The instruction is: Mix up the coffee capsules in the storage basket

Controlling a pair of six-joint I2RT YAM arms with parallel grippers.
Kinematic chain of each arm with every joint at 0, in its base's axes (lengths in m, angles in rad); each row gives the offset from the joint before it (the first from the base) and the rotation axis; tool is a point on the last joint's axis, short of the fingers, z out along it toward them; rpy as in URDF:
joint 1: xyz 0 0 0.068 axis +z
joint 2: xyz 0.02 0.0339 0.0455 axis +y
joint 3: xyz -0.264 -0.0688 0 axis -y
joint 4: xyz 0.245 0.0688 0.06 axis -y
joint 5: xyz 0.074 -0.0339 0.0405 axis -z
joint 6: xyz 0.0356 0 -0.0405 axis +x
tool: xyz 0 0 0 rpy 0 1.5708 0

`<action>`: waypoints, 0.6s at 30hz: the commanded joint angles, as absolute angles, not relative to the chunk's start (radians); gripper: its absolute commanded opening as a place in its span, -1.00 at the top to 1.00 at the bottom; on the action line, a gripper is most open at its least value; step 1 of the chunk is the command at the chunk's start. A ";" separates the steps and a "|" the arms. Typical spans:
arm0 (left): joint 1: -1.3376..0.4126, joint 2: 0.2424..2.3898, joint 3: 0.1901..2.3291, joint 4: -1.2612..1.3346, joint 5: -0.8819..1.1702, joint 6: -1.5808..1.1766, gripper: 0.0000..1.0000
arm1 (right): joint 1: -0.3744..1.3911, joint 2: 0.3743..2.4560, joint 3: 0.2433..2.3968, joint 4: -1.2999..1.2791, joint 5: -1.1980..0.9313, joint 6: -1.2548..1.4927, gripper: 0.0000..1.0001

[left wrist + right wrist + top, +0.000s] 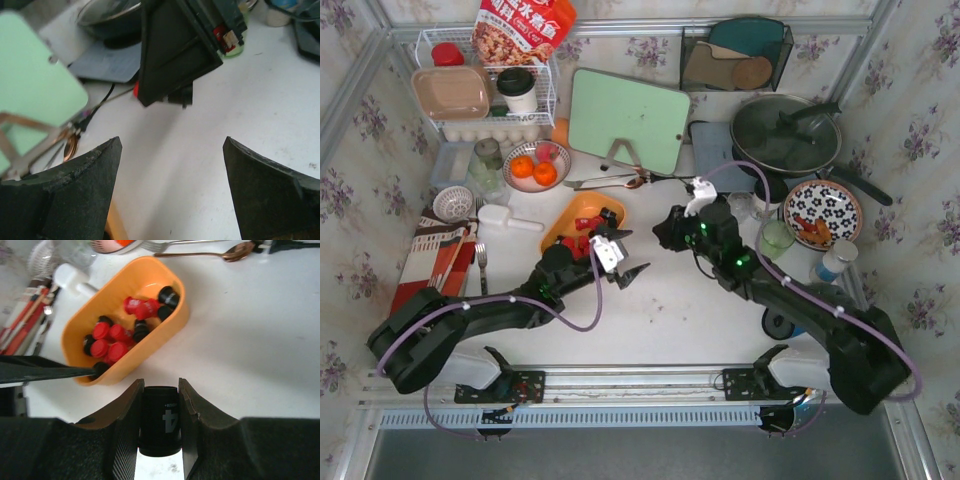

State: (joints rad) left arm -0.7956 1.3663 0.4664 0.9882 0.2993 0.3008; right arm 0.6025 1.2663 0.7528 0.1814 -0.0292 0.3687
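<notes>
My right claw pinches a black coffee capsule by its sides, near the storage basket; it is probably light, stiff and slick. My left claw gapes wide, empty.

Red and black coffee capsules, orange storage basket

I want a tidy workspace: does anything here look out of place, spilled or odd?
One black capsule is outside the orange basket, clamped in the right gripper. The other capsules lie inside it, and nothing looks spilled.
</notes>
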 commanded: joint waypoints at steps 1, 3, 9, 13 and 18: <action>-0.848 1.404 0.510 1.080 0.383 0.435 -0.70 | 0.613 1.142 0.666 0.288 -0.113 0.458 0.54; -0.867 1.407 0.522 1.095 0.376 0.452 -0.70 | 0.615 1.093 0.632 0.299 -0.130 0.470 0.54; -0.905 1.465 0.552 1.106 0.349 0.478 -0.70 | 0.617 1.016 0.583 0.297 -0.188 0.480 0.54; -0.921 1.465 0.562 1.111 0.323 0.486 -0.64 | 0.619 0.985 0.561 0.299 -0.196 0.482 0.54; -0.933 1.461 0.574 1.100 0.318 0.488 -0.54 | 0.618 0.988 0.557 0.308 -0.222 0.489 0.54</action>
